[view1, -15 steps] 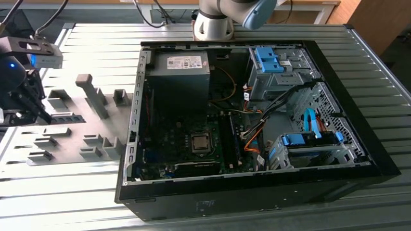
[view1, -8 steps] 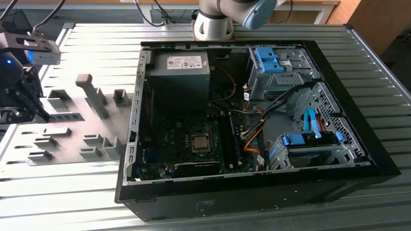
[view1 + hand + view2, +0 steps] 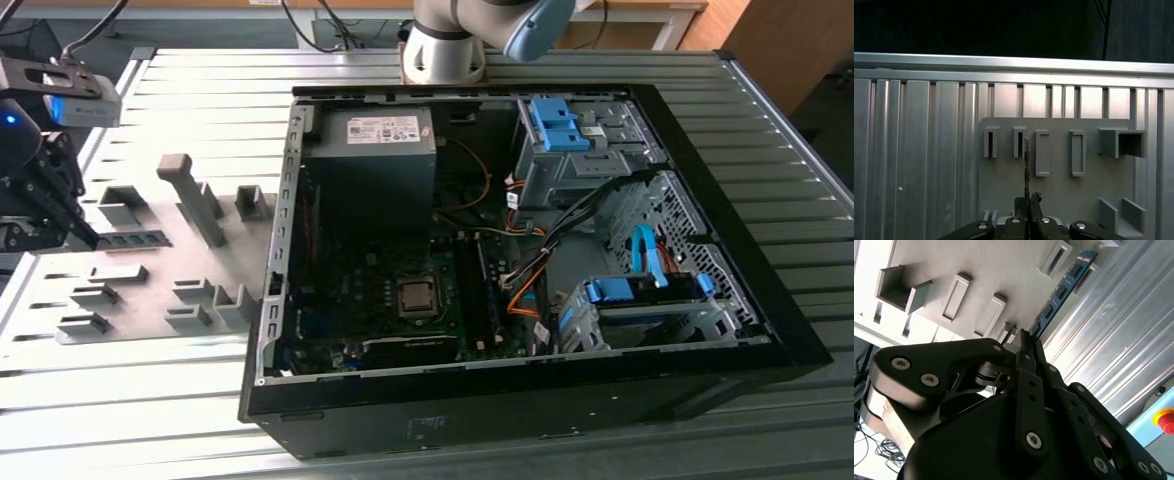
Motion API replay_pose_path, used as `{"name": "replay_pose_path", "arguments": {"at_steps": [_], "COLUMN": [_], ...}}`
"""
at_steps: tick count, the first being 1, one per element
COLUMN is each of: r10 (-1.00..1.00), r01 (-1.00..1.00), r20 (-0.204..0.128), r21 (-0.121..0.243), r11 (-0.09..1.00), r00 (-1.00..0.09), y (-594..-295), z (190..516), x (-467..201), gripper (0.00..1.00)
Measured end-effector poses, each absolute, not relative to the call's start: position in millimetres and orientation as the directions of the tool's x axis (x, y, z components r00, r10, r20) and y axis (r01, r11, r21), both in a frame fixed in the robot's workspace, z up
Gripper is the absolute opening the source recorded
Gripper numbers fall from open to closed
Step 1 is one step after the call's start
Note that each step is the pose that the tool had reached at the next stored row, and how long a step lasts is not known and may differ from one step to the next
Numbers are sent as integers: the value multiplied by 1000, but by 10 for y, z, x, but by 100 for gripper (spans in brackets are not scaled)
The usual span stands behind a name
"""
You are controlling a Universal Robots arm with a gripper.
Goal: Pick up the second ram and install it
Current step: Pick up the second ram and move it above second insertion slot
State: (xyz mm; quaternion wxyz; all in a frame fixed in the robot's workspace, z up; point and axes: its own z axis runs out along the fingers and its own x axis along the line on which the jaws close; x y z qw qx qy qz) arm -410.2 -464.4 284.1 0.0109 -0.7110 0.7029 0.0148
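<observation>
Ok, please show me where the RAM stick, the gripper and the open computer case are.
second ram [image 3: 1061, 290]: second wrist view, middle of the blue-green board.
gripper [image 3: 1028, 340]: second wrist view, between the fingertips closed on the ram's end.
computer case [image 3: 534, 415]: exterior view, its black outer wall.

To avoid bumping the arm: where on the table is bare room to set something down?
Free: the table in the exterior view's lower left, bordered by the holder plate and the computer case; also the strip beyond both. Crowded: the plate's blocks, the case, and the gripper shut on the second ram.
</observation>
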Motion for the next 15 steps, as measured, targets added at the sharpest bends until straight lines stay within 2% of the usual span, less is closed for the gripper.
{"name": "replay_pose_path", "arguments": {"at_steps": [15], "r10": [-999], "r01": [-1000], "r20": [-36], "r21": [5], "r11": [-11], "r00": [11], "y": [-4644], "z": [3012], "x": [-4102], "gripper": [14]}}
